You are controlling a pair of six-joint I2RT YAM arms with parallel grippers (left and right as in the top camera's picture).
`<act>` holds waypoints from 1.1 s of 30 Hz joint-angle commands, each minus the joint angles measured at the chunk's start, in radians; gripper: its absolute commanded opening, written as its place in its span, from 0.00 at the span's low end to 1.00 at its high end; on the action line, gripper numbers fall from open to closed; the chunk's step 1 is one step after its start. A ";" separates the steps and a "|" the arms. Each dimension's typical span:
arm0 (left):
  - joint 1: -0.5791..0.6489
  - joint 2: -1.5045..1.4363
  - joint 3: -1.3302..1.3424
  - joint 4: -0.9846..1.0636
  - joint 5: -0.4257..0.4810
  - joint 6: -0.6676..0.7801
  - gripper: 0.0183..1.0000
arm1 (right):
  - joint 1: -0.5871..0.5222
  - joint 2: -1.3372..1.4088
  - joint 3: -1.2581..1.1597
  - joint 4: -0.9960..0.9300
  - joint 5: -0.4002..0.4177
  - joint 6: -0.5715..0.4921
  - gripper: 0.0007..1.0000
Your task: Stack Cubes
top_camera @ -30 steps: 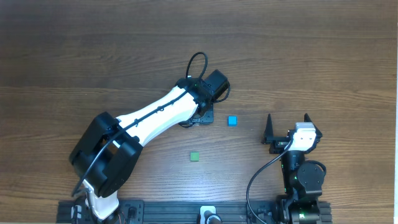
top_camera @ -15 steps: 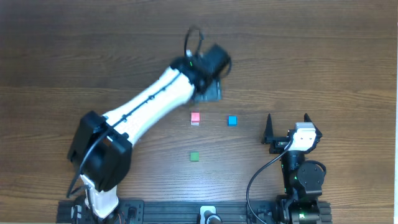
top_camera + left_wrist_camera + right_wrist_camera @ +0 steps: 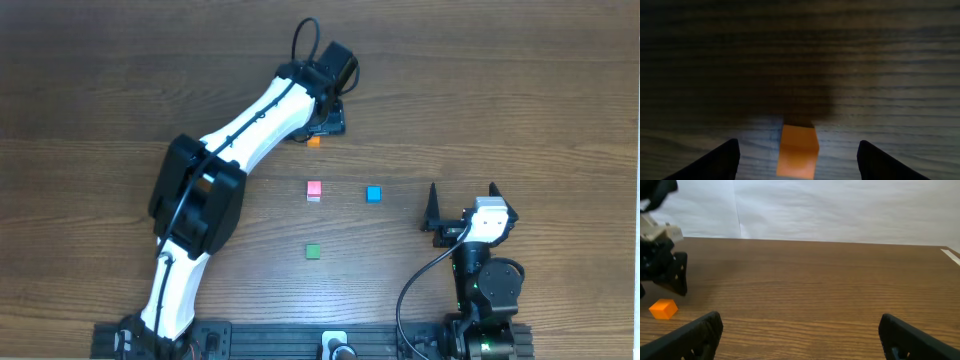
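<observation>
Left gripper (image 3: 325, 122) is stretched way out to the far side of the table (image 3: 520, 90), fingers spread wide apart and holding nothing. The orange cube (image 3: 798, 152) sits flat on the wood right in the gap between the two fingers (image 3: 722, 160), pretty much centred, with bare table showing on either side of it, so neither finger is touching it. From the right wrist view you can see that same gripper sitting low just beside the cube; how high the fingertips are off the wood, I honestly can't tell.

The other cubes are all back toward the arm bases from that gripper. Pink cube (image 3: 314, 190) is the closest one to it, blue cube (image 3: 373, 193) is next to the pink one on the right arm's side with a gap between them, and green cube (image 3: 313, 252) is further back again, roughly in line with the pink. None of them touch, but the pink one is stacked on a whitish cube.

Right gripper (image 3: 462, 195) is parked near its own base, fingers wide apart and empty, well away from the orange cube, with the blue cube the nearest one to it.
</observation>
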 commanded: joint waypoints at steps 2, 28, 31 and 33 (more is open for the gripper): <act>0.000 0.039 0.006 0.003 0.008 0.028 0.74 | -0.006 -0.001 -0.009 0.002 -0.012 0.002 0.99; -0.024 0.064 0.005 -0.016 0.022 0.021 0.53 | -0.006 -0.001 -0.009 0.002 -0.012 0.002 0.99; -0.014 0.064 0.005 -0.016 0.021 0.020 0.52 | -0.006 -0.001 -0.009 0.002 -0.012 0.002 0.99; -0.010 0.064 0.005 -0.017 0.021 0.019 0.50 | -0.006 -0.001 -0.009 0.002 -0.012 0.002 0.99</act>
